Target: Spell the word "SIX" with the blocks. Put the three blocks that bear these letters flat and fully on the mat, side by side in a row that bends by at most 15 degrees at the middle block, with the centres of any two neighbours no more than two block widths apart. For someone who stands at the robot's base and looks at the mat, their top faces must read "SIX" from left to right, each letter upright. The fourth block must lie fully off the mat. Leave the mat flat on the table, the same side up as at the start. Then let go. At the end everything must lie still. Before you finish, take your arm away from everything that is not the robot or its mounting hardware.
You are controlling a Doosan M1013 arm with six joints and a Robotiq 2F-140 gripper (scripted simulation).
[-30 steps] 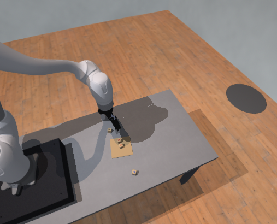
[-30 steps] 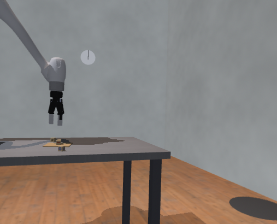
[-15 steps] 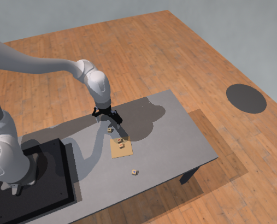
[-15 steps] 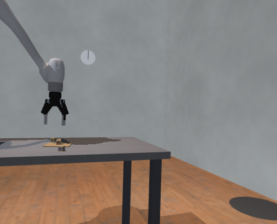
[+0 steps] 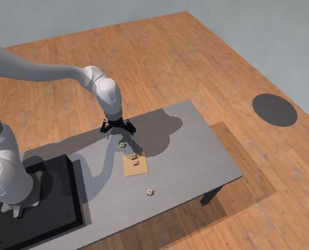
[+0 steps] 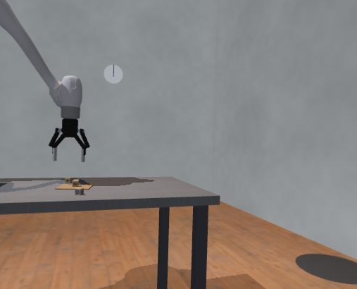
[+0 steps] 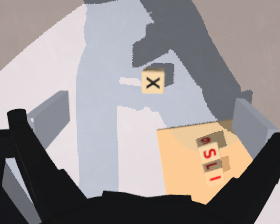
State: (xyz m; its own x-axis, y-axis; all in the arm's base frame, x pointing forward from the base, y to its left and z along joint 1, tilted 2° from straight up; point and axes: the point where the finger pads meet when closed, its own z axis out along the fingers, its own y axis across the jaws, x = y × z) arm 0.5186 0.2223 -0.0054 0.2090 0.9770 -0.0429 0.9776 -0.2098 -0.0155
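Note:
My gripper [image 5: 119,137] [image 6: 68,158] is open and empty. It hangs high above the table, roughly over the X block [image 5: 122,145] [image 6: 68,180] [image 7: 152,83]. That block lies on the grey table just off the far corner of the tan mat [image 5: 137,171] [image 6: 61,187] [image 7: 180,169]. The S block [image 5: 133,157] [image 7: 207,155] and the I block [image 5: 136,163] [image 7: 216,176] sit side by side near the mat's far edge. The fourth block [image 5: 150,192] [image 6: 79,192] lies on the table well off the mat, towards the table's front edge.
The grey table [image 5: 186,152] [image 6: 144,194] stands on a wooden floor. The robot's black base plate [image 5: 58,195] takes up its left end. The arm casts a wide shadow over the X block and the mat's far part.

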